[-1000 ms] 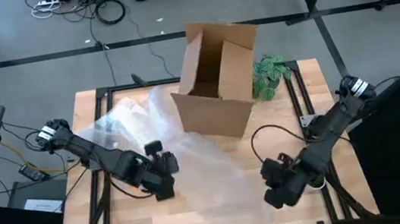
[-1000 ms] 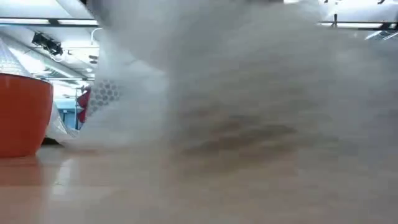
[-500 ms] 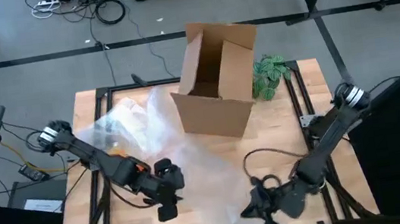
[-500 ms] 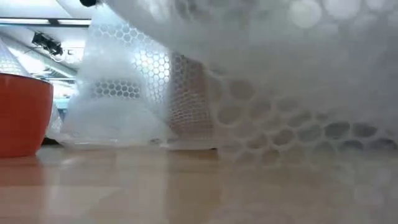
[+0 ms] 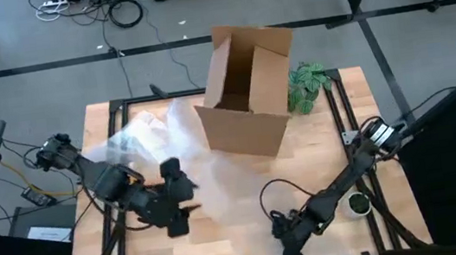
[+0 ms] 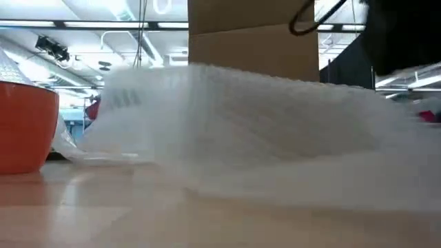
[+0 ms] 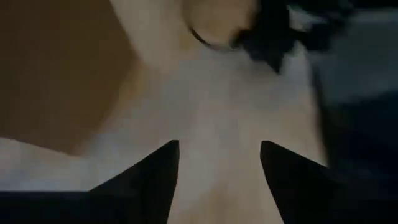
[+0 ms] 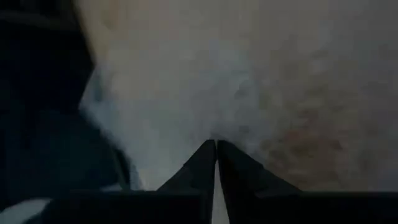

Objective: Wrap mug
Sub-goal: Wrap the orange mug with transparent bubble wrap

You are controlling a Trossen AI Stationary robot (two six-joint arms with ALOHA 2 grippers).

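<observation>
High cam looks down at a slant over the whole table (image 5: 320,164) and both arms. Low cam sits at tabletop level, facing across into the room, very close to the bubble wrap (image 6: 262,124). Both catch the cardboard box (image 5: 245,90). Wrist cams hover close above the wrap.

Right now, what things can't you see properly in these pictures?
- Orange mug: low view, cut off by the left edge; I cannot find it in the high view.
- Cardboard box: low view, bottom hidden behind bubble wrap.
- Right wrist view: all blurred.
</observation>
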